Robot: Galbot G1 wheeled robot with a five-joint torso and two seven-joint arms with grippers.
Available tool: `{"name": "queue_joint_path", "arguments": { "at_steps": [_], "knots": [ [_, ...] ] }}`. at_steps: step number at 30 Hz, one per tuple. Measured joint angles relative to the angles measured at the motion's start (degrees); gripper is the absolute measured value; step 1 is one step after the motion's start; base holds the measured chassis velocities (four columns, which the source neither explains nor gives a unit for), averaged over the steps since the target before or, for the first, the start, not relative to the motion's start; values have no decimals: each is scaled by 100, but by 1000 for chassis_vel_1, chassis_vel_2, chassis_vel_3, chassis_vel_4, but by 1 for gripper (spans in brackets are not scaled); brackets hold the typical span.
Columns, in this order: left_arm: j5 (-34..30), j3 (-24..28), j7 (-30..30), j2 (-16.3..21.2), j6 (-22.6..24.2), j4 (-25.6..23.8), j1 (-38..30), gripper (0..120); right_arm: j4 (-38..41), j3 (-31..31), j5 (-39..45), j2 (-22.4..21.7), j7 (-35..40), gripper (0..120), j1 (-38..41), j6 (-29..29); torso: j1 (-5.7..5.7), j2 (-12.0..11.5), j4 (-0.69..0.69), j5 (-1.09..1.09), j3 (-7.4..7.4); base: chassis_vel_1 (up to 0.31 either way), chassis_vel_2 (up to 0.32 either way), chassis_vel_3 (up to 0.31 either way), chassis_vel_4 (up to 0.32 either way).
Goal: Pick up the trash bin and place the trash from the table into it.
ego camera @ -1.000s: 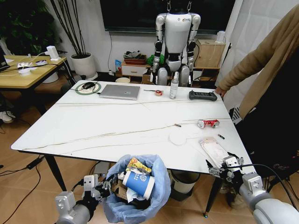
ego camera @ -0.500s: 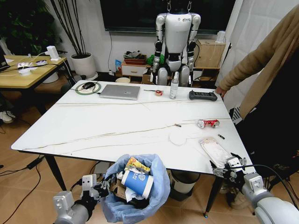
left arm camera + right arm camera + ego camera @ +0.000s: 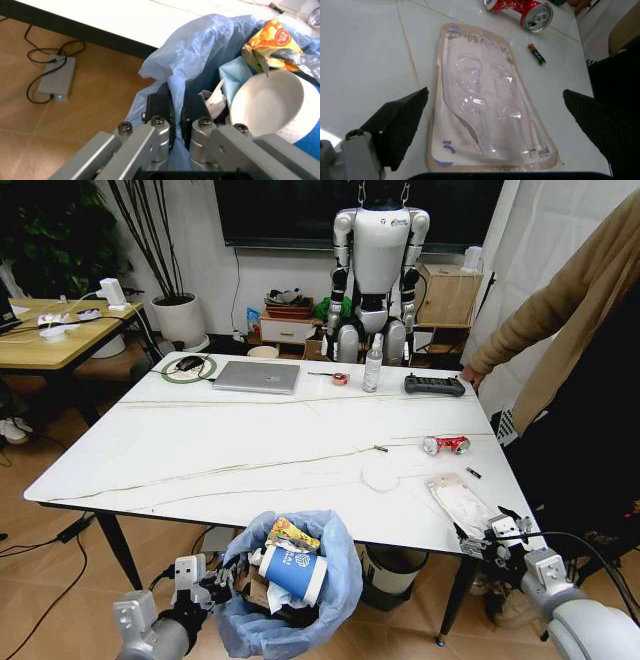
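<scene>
The trash bin (image 3: 285,580), lined with a light-blue bag, hangs below the front edge of the white table (image 3: 220,440). My left gripper (image 3: 215,582) is shut on its bag rim (image 3: 175,93). Inside lie a blue paper cup (image 3: 280,108) and a yellow snack wrapper (image 3: 270,37). A clear packet (image 3: 458,502) lies flat at the table's front right corner, and my right gripper (image 3: 492,532) stands open just in front of it. In the right wrist view the packet (image 3: 490,105) sits between the spread fingers (image 3: 402,123). A crushed red-silver can (image 3: 446,444) and a white round lid (image 3: 381,474) rest farther in.
A small battery (image 3: 472,472) lies near the can. At the table's far side are a laptop (image 3: 257,376), a bottle (image 3: 373,363) and a black controller (image 3: 434,385). A person (image 3: 570,330) stands at the right edge. Another bin (image 3: 395,570) sits under the table.
My right gripper has shifted slightly to the right along the table's front corner, still open. The bin still hangs in my left gripper.
</scene>
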Motion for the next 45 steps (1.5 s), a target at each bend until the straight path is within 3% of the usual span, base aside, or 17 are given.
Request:
{"name": "queue_joint_path", "arguments": {
  "at_steps": [3, 8, 14, 18, 21, 25, 28, 40, 45],
  "knots": [
    [3, -22, -5, -11, 3, -25, 43, 0, -107, 21, 1, -27, -49, 96, 23, 67, 0, 0, 0, 0, 0, 0, 0, 0, 0],
    [4, -59, -9, -14, 4, -42, 83, 0, -201, 44, 15, -40, -74, 81, 22, 139, 0, 0, 0, 0, 0, 0, 0, 0, 0],
    [28, -69, -16, -50, 6, -58, 116, 0, -248, 51, 54, -43, -106, 55, -5, 199, 0, 0, 0, 0, 0, 0, 0, 0, 0],
    [38, -69, -18, -63, 7, -65, 128, 0, -258, 54, 72, -44, -126, 48, -24, 215, 0, 0, 0, 0, 0, 0, 0, 0, 0],
    [46, -97, -20, -82, 7, -92, 153, 0, -299, 66, 108, -55, -174, 24, -42, 249, 0, 0, 0, 0, 0, 0, 0, 0, 0],
    [53, -108, -21, -84, 7, -101, 176, 0, -319, 58, 110, -52, -187, 15, -47, 265, 0, 0, 0, 0, 0, 0, 0, 0, 0],
    [60, -110, -21, -96, 8, -118, 187, 0, -332, 30, 110, -40, -200, 1, -48, 283, 0, 0, 0, 0, 0, 0, 0, 0, 0],
    [112, -111, -20, -109, -3, -162, 236, 0, 1, 92, 310, -18, -236, 0, -186, 366, 0, 0, 0, 0, 0, 0, 0, 0, 0],
    [116, -71, -17, -103, -8, -153, 187, 0, 544, 308, 967, -93, -264, 0, -287, 387, 0, 0, 0, -1, 0, 0, 0, 0, 0]
  ]
}}
